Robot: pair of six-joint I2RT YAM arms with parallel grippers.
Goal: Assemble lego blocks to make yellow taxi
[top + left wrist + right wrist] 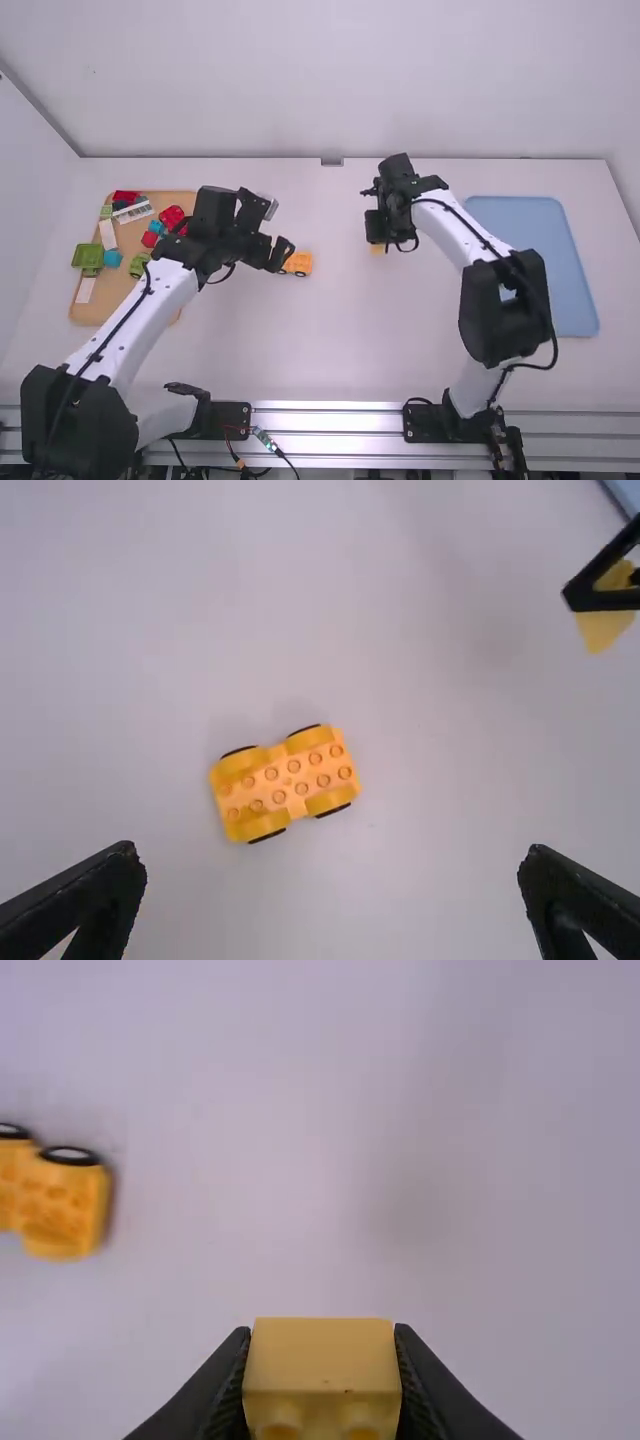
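The yellow wheeled base point(299, 263) stands on the white table, studs up, beside my left gripper point(277, 232). In the left wrist view this base point(285, 784) lies ahead of my left gripper point(332, 865), whose fingers are wide apart with nothing between them. My right gripper point(376, 226) is to the right of the base, shut on a yellow block point(377, 248). From the right wrist, the yellow block point(321, 1365) fills the gap of my right gripper point(321, 1338); part of the wheeled base point(68, 1200) shows at the left edge.
A brown tray point(88, 308) at the left holds several red, green, blue and white blocks, with a green piece point(88, 256) at its left edge. A blue tray point(578, 290) lies at the right, partly behind the right arm.
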